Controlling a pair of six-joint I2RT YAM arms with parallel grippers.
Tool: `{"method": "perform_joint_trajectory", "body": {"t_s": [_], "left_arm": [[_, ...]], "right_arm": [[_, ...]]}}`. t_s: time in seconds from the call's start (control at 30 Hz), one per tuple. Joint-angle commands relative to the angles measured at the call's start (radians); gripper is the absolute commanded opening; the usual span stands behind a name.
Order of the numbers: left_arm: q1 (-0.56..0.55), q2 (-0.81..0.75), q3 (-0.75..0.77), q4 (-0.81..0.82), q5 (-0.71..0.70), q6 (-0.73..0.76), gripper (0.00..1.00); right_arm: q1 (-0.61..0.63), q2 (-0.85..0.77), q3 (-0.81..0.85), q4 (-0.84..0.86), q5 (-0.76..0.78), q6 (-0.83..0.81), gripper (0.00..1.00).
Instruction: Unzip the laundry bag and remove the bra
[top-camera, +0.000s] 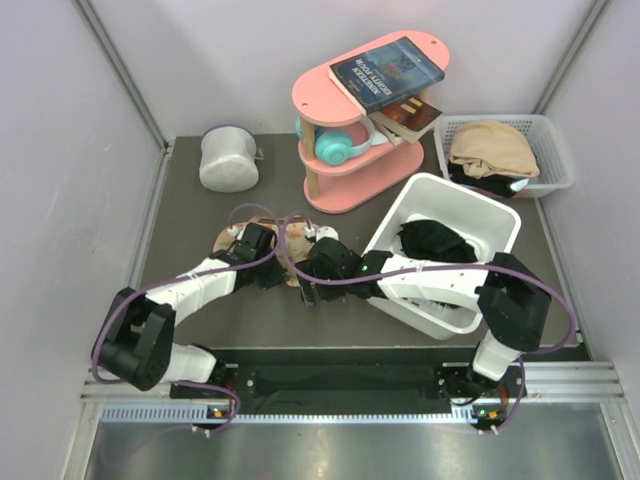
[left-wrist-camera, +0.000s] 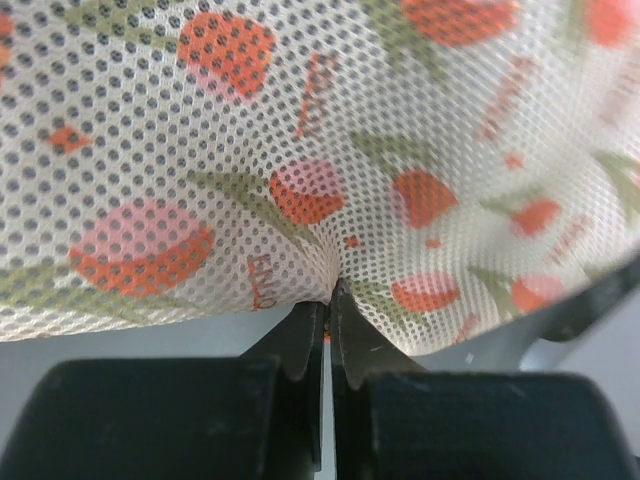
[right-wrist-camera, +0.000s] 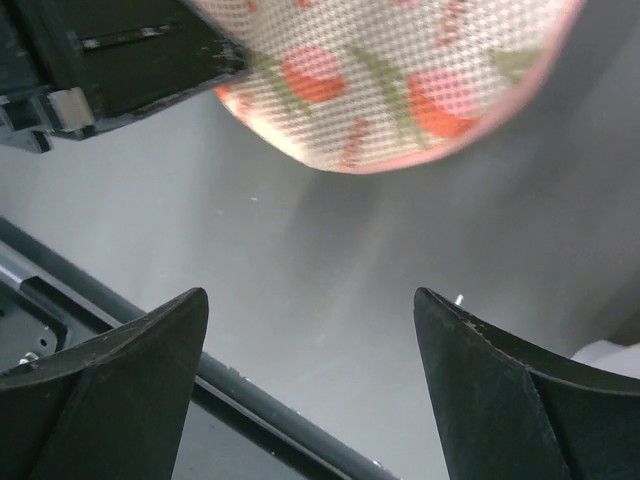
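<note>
Mesh of laundry bag (left-wrist-camera: 300, 150) pinched between left fingers (left-wrist-camera: 295, 345); right fingers (right-wrist-camera: 110, 385) spread wide.

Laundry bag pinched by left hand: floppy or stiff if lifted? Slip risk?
Likely floppy: the laundry bag is thin open mesh that puckers into folds where the left hand pinches it, so it should drape. Probably light for its size, being perforated fabric. Slip seems possible: only a small tuck is held.

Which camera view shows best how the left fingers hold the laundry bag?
The left wrist view: close up, the left fingers are shut on a pinch of the laundry bag mesh. In the top external view the arms hide most of it. The right wrist view shows only its rounded end.
</note>
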Motion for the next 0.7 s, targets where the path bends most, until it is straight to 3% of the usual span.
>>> {"method": "perform_joint_trajectory", "body": {"t_s": [0.0,0.23,0.67], "left_arm": [[-0.006,-0.093,0.076,-0.061,0.05,0.024,0.0],[-0.006,-0.176,0.084,-0.127,0.124,0.009,0.0],[-0.006,-0.267,0.061,-0.153,0.132,-0.023,0.0]], "right_arm": [[0.042,-0.063,-0.008,0.113,0.04,-0.08,0.82],[0.078,-0.04,0.01,0.119,0.058,-0.115,0.76],[0.078,0.02,0.036,0.116,0.061,-0.126,0.66]]}}
